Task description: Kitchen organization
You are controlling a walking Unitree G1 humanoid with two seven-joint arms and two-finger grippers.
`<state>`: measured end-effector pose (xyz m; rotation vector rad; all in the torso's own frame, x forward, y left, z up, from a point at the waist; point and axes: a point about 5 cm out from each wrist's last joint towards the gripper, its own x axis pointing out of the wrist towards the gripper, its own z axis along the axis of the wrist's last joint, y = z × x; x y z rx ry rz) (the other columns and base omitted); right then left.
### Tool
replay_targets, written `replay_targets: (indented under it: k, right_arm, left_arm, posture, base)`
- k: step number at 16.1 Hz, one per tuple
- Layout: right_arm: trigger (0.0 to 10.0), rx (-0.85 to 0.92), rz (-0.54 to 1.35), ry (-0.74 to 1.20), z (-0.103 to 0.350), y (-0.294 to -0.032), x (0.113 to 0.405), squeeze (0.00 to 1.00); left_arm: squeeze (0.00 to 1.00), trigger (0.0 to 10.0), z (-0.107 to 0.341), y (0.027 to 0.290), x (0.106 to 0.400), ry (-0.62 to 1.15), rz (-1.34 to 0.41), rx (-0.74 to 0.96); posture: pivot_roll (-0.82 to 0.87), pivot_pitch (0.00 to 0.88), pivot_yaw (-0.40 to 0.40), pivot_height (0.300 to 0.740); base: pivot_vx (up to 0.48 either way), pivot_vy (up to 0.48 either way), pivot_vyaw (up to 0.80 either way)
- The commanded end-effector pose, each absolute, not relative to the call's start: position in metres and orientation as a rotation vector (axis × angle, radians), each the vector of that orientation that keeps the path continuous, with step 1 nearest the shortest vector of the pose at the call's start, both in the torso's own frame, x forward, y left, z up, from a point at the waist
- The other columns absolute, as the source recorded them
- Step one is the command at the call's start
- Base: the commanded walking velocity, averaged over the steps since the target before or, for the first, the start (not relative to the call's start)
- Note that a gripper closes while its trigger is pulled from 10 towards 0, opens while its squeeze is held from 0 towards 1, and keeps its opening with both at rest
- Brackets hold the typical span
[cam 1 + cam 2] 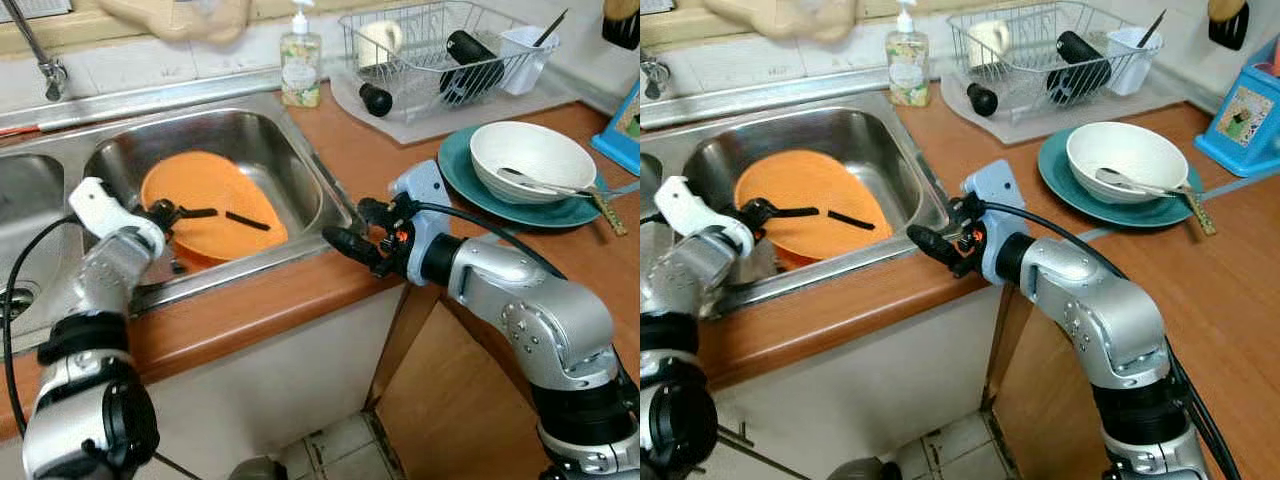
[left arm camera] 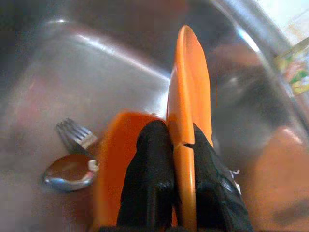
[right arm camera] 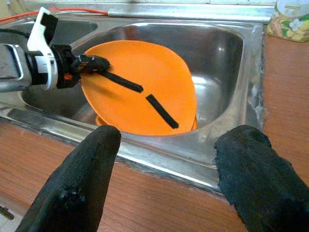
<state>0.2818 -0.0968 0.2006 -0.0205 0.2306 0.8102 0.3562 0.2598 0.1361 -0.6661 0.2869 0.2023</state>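
Note:
An orange plate (image 1: 205,205) stands tilted on edge inside the steel sink (image 1: 300,150). My left gripper (image 1: 245,221) is shut on it, one black finger across its face and the other behind, as the left wrist view (image 2: 179,140) shows. A second orange dish (image 2: 120,159) lies under it, with a fork and spoon (image 2: 72,169) on the sink bottom. My right gripper (image 1: 352,228) is open and holds nothing. It hovers over the wooden counter edge by the sink's front right corner, its fingers (image 3: 87,174) pointing at the plate (image 3: 145,92).
On the counter to the right, a white bowl (image 1: 530,155) with a spoon rests on a teal plate (image 1: 470,185). Behind are a wire dish rack (image 1: 440,55) with a mug and black bottle, and a soap bottle (image 1: 300,62). A tap (image 1: 45,60) stands at the back left.

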Motion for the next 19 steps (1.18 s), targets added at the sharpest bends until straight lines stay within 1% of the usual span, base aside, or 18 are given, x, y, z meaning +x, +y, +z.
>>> replay_targets:
  k: [1,2,19]
  right_arm:
    - [10.0,-0.032,0.813,0.224,0.2002,-0.0967,0.2790,0.00]
    - [10.0,-0.034,0.810,0.224,0.1996,-0.0971,0.2789,0.00]
    - [10.0,-0.034,0.809,0.224,0.1994,-0.0971,0.2789,0.00]
  left_arm:
    - [0.00,0.3,0.1462,0.2636,0.3602,0.257,0.216,-0.639]
    - [0.00,10.0,0.1436,0.2640,0.3618,0.291,0.234,-0.610]
    - [0.00,10.0,0.1429,0.2642,0.3623,0.300,0.238,-0.603]
  posture:
    - [-0.06,0.000,0.063,0.740]
    - [-0.05,0.000,0.063,0.740]
    - [-0.05,0.000,0.063,0.740]
  base:
    - [0.000,0.000,0.00]
    - [0.000,0.000,0.00]
    - [0.000,0.000,0.00]
